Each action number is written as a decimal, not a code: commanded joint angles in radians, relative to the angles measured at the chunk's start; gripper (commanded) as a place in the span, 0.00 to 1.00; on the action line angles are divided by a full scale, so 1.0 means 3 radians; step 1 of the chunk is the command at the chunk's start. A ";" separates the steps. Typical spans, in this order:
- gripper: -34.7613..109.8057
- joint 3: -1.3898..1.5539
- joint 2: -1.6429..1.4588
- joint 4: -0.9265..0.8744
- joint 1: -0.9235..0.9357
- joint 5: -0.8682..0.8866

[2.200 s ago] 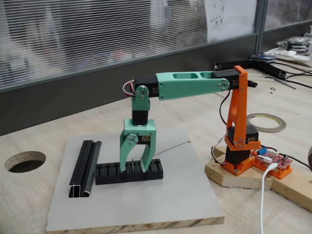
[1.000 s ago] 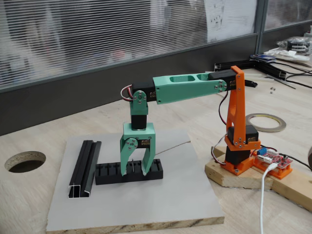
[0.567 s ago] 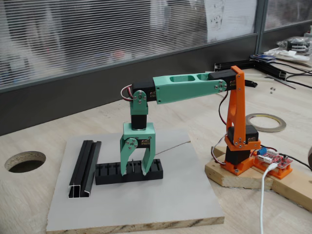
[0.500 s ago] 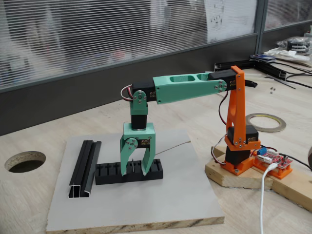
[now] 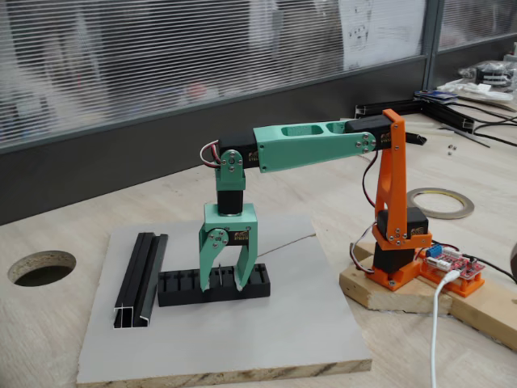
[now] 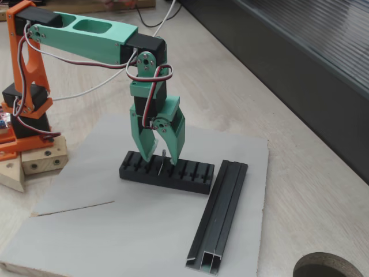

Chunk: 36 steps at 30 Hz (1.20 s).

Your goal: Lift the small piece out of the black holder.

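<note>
Green end effector (image 5: 220, 277) (image 6: 161, 154) pointing down, fingers spread apart astride small piece (image 6: 162, 161) standing in black holder (image 5: 214, 285) (image 6: 166, 172), mid grey board (image 5: 266, 339) on counter (image 5: 73, 234).

A grey board (image 5: 242, 339) lies on the wooden desk (image 5: 48, 323). On the board a black U-channel rail (image 5: 141, 279) rests flat, and a thin crack runs in from the board's edge. The desk has a round hole (image 5: 40, 267), and a roll of tape (image 5: 442, 202) lies flat farther right. A ribbed translucent partition stands behind.
</note>
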State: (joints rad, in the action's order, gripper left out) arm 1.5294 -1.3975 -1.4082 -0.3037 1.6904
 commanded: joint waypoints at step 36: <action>0.28 -0.0061 -0.0215 0.0757 -0.0077 -0.0020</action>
State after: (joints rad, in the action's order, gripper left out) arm 1.5294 -1.3975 -1.1842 -0.3206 1.6843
